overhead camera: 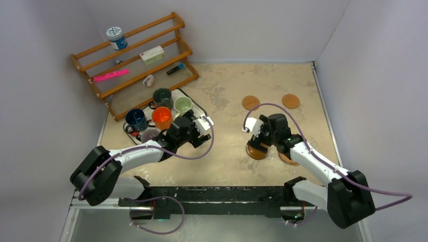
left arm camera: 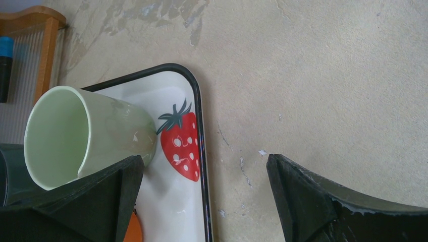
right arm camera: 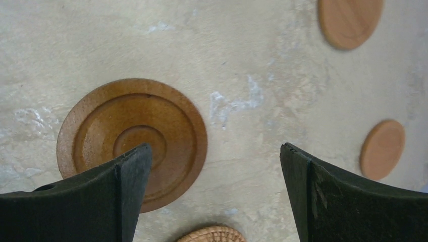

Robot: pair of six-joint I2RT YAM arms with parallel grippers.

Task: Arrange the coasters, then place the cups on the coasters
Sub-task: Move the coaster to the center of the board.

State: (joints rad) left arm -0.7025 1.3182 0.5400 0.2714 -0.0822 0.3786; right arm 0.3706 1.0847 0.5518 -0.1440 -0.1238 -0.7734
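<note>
At the far left a wooden rack (overhead camera: 134, 60) stands by the wall, with a blue-and-white lidded jar (overhead camera: 116, 38) on its top rail. In front of it lies the strawberry-print tray (left arm camera: 198, 101), and all five cups stand on it. The dark blue cup (overhead camera: 135, 119) and the purple-grey cup (overhead camera: 150, 135) are towards the left and the orange cup (overhead camera: 162, 117) is in the middle. The dark green cup (overhead camera: 162, 97) is behind the orange one, and the pale green cup (left arm camera: 75, 136) is at the right end.

The left claw (left arm camera: 204, 161) hangs over the tray's right rim, jaws spread wide with nothing between them. One finger is just beside the pale green cup, though I cannot tell whether it touches. The other is over bare desk (left arm camera: 328, 75).

Further right I can see four coasters on the desk, none carrying a cup. The left plain coaster (overhead camera: 251, 102) and the right plain coaster (overhead camera: 290, 101) lie at the far side, apart from each other. Nearer the arms, the right claw (right arm camera: 216, 148) hovers with its jaws spread and empty, one finger over the far part of the grooved coaster (right arm camera: 131, 136). The wicker coaster (right arm camera: 212, 234) lies just beside that one, to its right, partly hidden under the right arm.
</note>
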